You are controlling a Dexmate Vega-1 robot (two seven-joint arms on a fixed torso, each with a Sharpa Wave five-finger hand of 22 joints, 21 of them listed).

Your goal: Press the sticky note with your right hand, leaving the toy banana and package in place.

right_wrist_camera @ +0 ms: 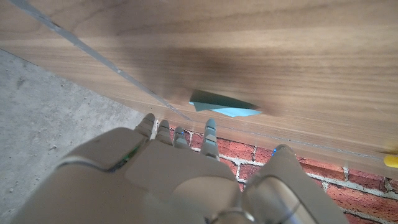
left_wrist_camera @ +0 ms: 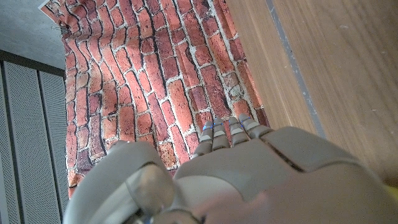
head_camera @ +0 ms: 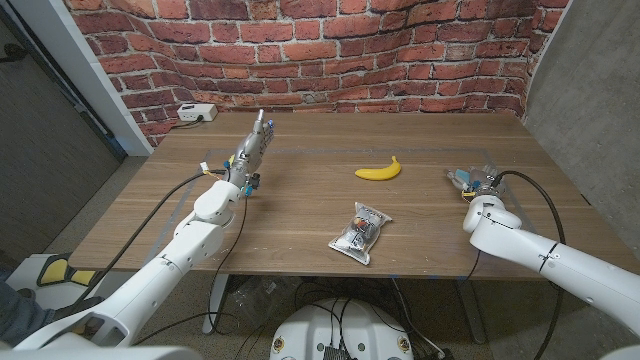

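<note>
Looking down over the wooden counter (head_camera: 300, 215), I see my right hand (head_camera: 478, 186) near its right edge, fingers (right_wrist_camera: 210, 138) stretched out and holding nothing, with the light blue paper sticky note (right_wrist_camera: 222, 105) lying on the wood under the hand. Off to that hand's left sits the yellow toy banana (head_camera: 379, 170), and nearer me the clear plastic package (head_camera: 360, 232). My left hand (head_camera: 248, 155) stands well apart from them, fingers straight, gripping nothing.
</note>
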